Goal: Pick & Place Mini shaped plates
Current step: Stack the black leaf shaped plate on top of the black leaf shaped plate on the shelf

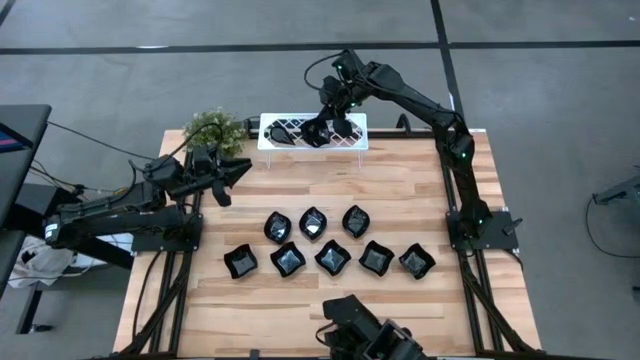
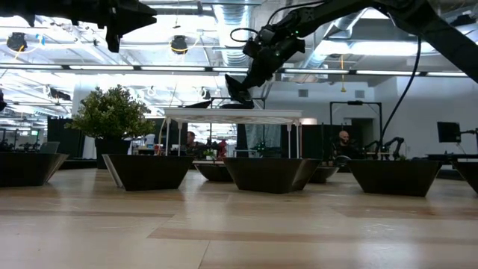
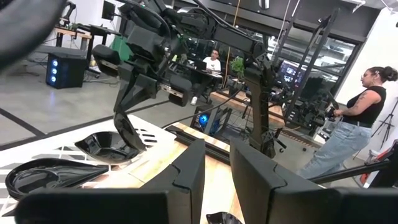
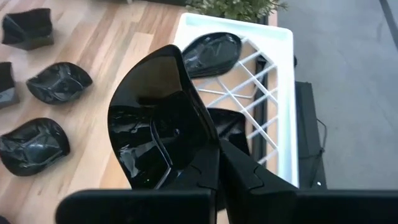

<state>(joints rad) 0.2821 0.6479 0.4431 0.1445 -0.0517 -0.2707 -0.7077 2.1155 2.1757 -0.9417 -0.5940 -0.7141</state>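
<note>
Eight glossy black mini plates sit on the wooden table [image 1: 180,300]: three leaf-like bowls [image 1: 313,222] in one row and several wavy-edged squares [image 1: 332,257] nearer. A slim teardrop plate [image 1: 280,136] [image 4: 211,53] lies on the white lattice rack [image 1: 355,140] at the far edge. My right gripper [image 1: 322,126] [image 2: 245,84] is over the rack, shut on a leaf-like plate [image 4: 155,118] [image 3: 107,146]. My left gripper [image 1: 238,172] [image 3: 217,177] hangs open and empty above the table's far left, by the potted plant [image 1: 213,127]. My right gripper holds the leaf-like plate by its rim [image 4: 208,152], one finger inside the bowl and one outside. The fingers [image 3: 127,127] come from above, slanting down. The plate sits hollow side up, low over the rack top [image 2: 231,113]; whether it touches the rack I cannot tell.
The rack stands on thin legs at the far edge, the plant to its left. Bare wood lies between the rack and the plate rows, and along the near edge. A dark camera mount [image 1: 365,335] sits at the near edge. People [image 3: 364,118] stand beyond the table.
</note>
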